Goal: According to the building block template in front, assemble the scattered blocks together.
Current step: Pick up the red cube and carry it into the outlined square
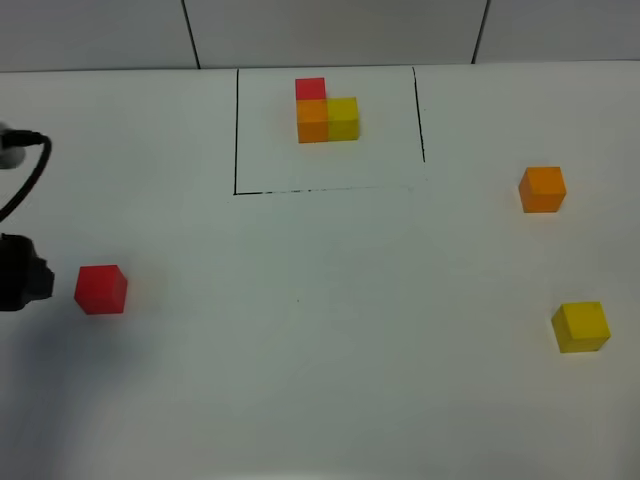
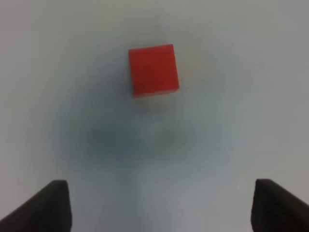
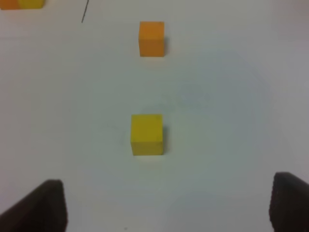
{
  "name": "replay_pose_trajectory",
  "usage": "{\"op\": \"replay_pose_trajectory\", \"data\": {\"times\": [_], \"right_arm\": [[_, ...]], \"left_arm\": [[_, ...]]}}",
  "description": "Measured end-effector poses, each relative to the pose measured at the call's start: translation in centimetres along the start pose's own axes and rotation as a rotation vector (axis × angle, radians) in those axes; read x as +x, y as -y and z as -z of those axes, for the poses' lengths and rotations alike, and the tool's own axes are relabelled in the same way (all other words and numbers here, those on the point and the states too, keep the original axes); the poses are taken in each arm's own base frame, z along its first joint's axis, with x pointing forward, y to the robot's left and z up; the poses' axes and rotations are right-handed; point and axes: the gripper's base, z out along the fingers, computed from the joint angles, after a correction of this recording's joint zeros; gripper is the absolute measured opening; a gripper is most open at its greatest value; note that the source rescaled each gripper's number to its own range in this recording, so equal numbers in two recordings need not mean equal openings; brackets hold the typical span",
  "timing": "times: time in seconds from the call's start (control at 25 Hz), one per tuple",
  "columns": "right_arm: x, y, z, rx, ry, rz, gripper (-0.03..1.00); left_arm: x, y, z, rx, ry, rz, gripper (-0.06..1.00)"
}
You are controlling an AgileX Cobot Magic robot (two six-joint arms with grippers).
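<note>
My left hand [image 2: 159, 210] hangs spread wide over the white counter [image 2: 241, 121], gripping nothing. The plain matte red cube [image 2: 153, 69] sits ahead of it, clear of both fingers. My right hand [image 3: 169, 208] is spread too, with the matte yellow cube [image 3: 147, 134] ahead and the matte orange cube [image 3: 151, 38] beyond that. The L-shaped red, orange and yellow template [image 1: 325, 110] lies inside black drawn lines [image 1: 236, 130] at the far side.
</note>
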Motion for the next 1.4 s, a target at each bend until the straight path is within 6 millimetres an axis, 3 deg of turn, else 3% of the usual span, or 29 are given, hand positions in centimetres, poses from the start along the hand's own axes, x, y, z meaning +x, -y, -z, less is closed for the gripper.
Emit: {"op": "replay_pose_trajectory", "data": {"times": [0.24,0.52,0.84,1.12,1.4], "right_arm": [[0.0,0.0,0.0,0.000,0.000,0.000,0.80],[0.0,0.0,0.0,0.000,0.000,0.000,0.80],[0.0,0.0,0.0,0.000,0.000,0.000,0.80],[0.0,0.0,0.0,0.000,0.000,0.000,0.80],[0.0,0.0,0.0,0.000,0.000,0.000,0.80]], "left_arm": [[-2.9,-0.4,-4.8,0.003,-0.174,0.027,0.73],[-4.5,-0.7,-8.2,0.004,-0.273,0.038,0.73],[-5.4,-0.9,-11.0,-0.006,-0.297,0.084,0.73],[-6.9,0.2,-12.4,-0.001,-0.302,0.064,0.73],[-6.7,-0.1,-14.5,-0.080,-0.340,0.081,0.73]]}}
